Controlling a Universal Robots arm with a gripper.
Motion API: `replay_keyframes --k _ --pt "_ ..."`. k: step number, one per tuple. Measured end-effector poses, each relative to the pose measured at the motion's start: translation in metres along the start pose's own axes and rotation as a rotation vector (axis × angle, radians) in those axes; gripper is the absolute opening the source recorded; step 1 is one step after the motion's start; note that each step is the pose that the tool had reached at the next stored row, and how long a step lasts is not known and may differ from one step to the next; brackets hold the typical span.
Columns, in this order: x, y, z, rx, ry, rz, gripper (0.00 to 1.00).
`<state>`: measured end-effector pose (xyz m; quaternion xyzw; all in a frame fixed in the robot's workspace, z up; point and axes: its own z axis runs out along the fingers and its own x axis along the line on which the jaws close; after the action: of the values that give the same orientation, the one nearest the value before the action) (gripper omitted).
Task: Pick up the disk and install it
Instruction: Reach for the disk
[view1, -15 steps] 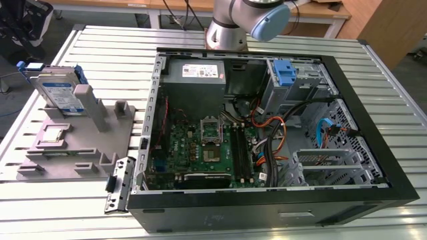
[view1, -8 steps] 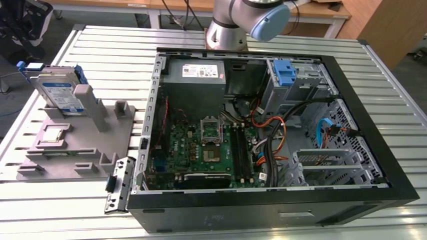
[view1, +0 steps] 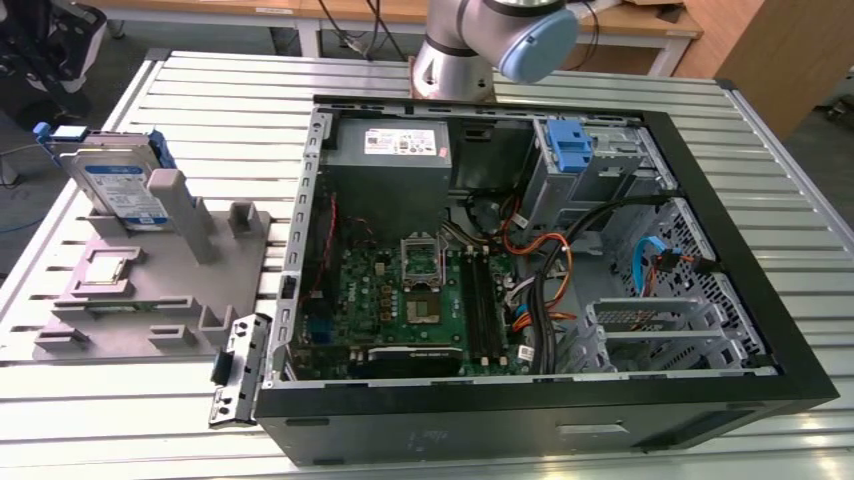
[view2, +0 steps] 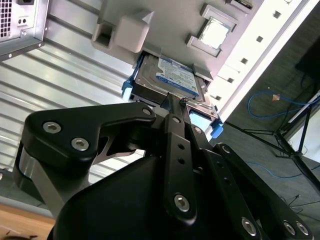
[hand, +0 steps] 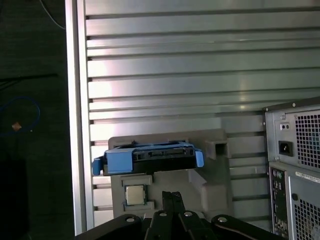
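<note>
Your gripper (view2: 176, 100) sits closest to the lens in the second wrist view, its fingers pressed together on nothing, with the tips clear of the disk (view2: 172, 77). The disk stands on edge in the grey holder (view1: 174, 290) on the slatted table (view1: 240, 90), to the exterior view's left of the open computer case (view1: 467, 430). A processor chip (view1: 107, 270) lies on the same holder, near the disk.

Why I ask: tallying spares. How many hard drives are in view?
1. The disk stands on edge in the grey fixture at the exterior view's left; the bays of the computer case may hide others.
</note>
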<state>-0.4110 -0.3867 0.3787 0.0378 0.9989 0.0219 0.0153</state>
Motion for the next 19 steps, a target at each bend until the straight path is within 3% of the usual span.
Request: replay_keyframes --k 13,19 --pt "0.0194 0.0150 0.0180 0.0001 0.0000 0.001 0.11" --pt "0.0210 0.0180 0.0284 0.0000 -0.0002 0.001 0.11"
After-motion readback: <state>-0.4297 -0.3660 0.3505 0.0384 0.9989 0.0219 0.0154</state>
